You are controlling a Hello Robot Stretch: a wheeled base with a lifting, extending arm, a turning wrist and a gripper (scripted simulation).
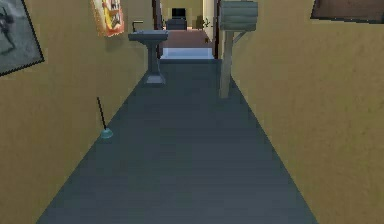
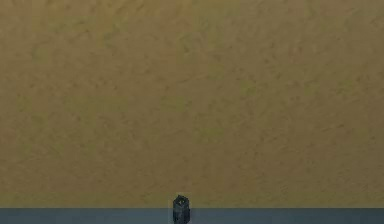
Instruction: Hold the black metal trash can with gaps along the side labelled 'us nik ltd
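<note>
At the bottom edge of the arm side view, just left of the middle, a small dark shape stands up that I take for my gripper [image 2: 180, 210]. Behind it are a thin strip of dark floor and a bare tan wall [image 2: 190, 100]. Its far end is too small to make out, so I cannot tell whether it holds anything. The forward view looks down a narrow hallway with a dark blue-grey floor [image 1: 180, 150] between tan walls.
A white pedestal sink [image 1: 150, 50] stands at the far left, and a dark-handled plunger [image 1: 103, 122] leans by the left wall. A grey box on a post [image 1: 232, 40] juts from the right wall. An open doorway [image 1: 185, 30] lies at the far end. Framed pictures [image 1: 110, 15] hang on the walls.
</note>
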